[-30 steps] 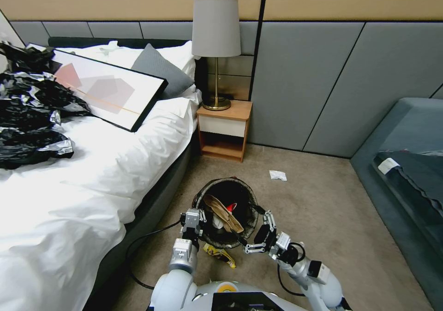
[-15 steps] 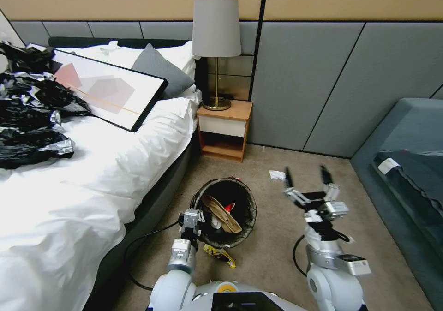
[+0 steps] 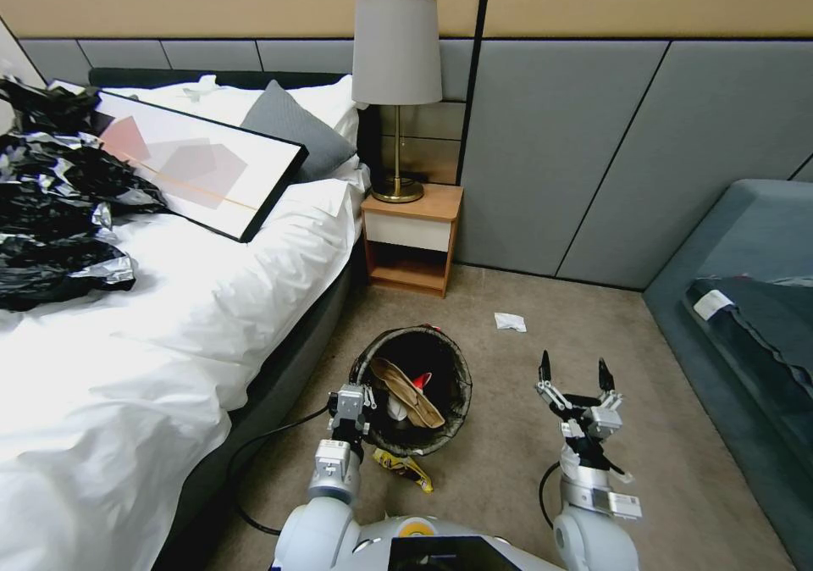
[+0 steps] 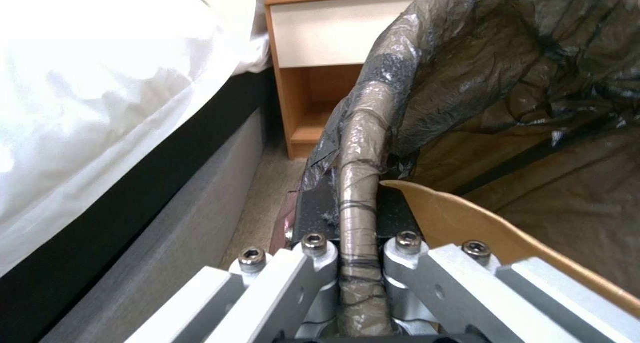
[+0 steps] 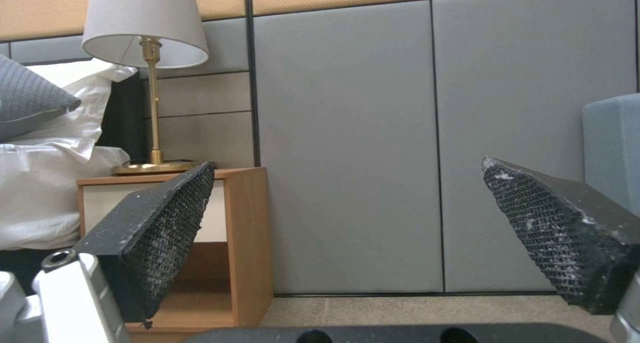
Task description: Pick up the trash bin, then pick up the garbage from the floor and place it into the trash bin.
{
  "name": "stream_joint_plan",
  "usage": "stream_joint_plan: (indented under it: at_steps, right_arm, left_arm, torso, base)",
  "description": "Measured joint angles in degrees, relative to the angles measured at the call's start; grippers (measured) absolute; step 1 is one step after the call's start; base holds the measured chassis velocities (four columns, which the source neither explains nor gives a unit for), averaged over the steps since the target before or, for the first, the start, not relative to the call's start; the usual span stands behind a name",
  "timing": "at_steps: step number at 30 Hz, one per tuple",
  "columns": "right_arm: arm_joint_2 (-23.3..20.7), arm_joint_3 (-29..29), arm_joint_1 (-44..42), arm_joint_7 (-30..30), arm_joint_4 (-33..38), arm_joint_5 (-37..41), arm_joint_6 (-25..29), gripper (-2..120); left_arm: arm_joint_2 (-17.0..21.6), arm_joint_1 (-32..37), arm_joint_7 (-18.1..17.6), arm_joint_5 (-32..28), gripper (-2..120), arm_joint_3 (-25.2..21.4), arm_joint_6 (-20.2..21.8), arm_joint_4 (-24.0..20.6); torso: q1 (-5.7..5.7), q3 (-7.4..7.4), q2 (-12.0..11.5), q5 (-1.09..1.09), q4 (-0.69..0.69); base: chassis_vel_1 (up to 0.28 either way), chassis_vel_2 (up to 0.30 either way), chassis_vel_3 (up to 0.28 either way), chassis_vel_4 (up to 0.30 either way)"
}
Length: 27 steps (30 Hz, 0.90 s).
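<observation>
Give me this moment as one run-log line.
left end effector: shut on trash bin rim | right end effector: open, empty, raised right of bin | on carpet: white tissue, yellow wrapper

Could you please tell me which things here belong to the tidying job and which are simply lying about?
Job:
trash bin, rim clamped by left gripper
white tissue on carpet
yellow wrapper beside the bin
right gripper, open, empty

Lying about:
black plastic sheeting
framed picture
lamp
nightstand
</observation>
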Motion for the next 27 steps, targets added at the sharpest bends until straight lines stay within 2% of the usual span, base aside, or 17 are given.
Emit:
stream_joint_plan:
  at_steps: [18, 25, 27]
  right_arm:
    - [-0.62, 1.75, 0.33, -2.82, -0.16, 0.13, -0.29, 100]
    - [-0.7, 1.92, 0.52, -3.03, -0.35, 0.29, -0.33, 100]
    - [-0.75, 1.94, 0.63, -3.12, -0.45, 0.4, -0.34, 100]
  left_arm:
    - [0.36, -0.27, 0.08, -0.09, 1, 0.42, -0.03, 0.02]
    - [0.38, -0.35, 0.13, -0.03, 1, 0.57, -0.03, 0.08]
    - [0.38, -0.35, 0.15, -0.03, 1, 0.52, -0.03, 0.08]
  torso:
    - [0.0, 0.0, 0.0, 0.0, 0.0]
    - [0.0, 0.0, 0.0, -0.02, 0.0]
    - [-0.01, 0.0, 0.0, 0.04, 0.01]
  base:
    - [0.0, 0.0, 0.0, 0.0]
    - [-0.102, 0.103, 0.124, -0.115]
    - [-0.204, 0.204, 0.195, -0.227]
